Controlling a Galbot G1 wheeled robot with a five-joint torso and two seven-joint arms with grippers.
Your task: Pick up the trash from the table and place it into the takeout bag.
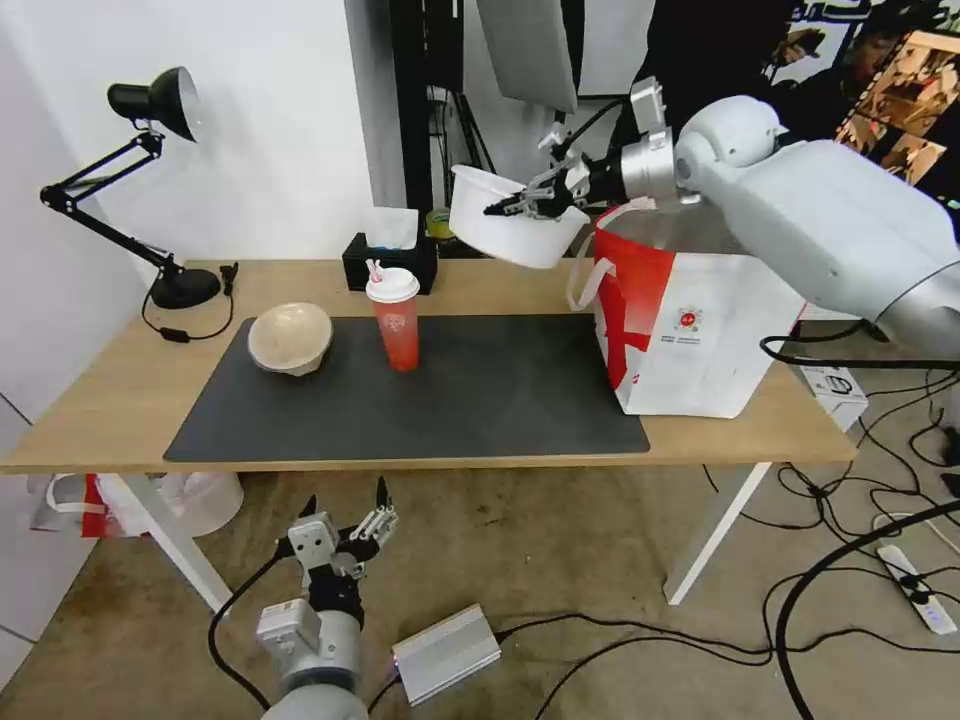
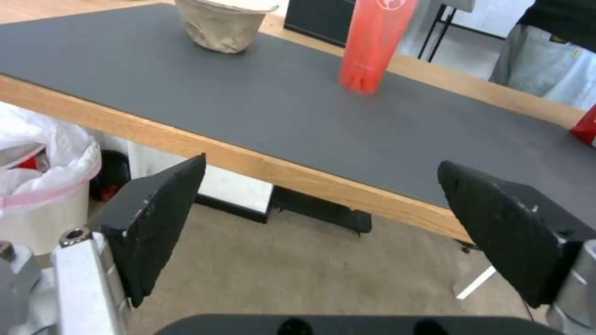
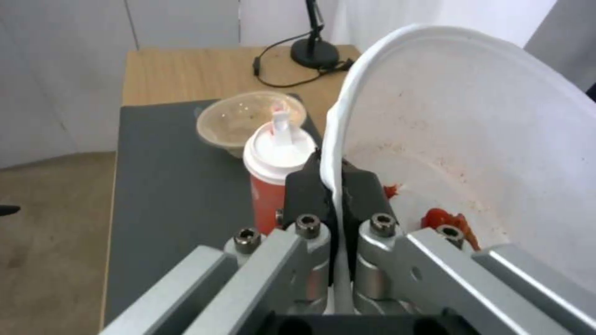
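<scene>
- My right gripper (image 1: 520, 205) is up in the air over the far side of the table (image 1: 90, 420), fingers pinched tight on the rim of the large white plastic bowl (image 1: 510, 235); one finger inside the wall, one outside, seen clearly from my right wrist
- Bowl hangs tilted, clear of the tabletop, just beside the open top of the takeout bag (image 1: 700, 340) on its left; whether its edge overlaps the bag's mouth I can't quite tell from the head view
- Red smears and a few red scraps stuck to the bowl's inner wall
- Bag stands upright on the right end of the table, partly on the dark grey mat (image 1: 420, 410), one white loop handle (image 1: 582, 280) drooping toward the bowl
- Red drink cup (image 1: 396, 318) upright on the mat, white lid and straw on; beige paper-pulp bowl (image 1: 290, 338) near it to the left, at the mat's far left corner, the two apart
- Black tissue box (image 1: 390, 258) behind the cup, off the mat; black desk lamp (image 1: 150, 180) at the table's far left
- My left gripper (image 1: 345, 525) hangs low in front of the table's near edge, about tabletop height, fingers spread wide, holding nothing
</scene>
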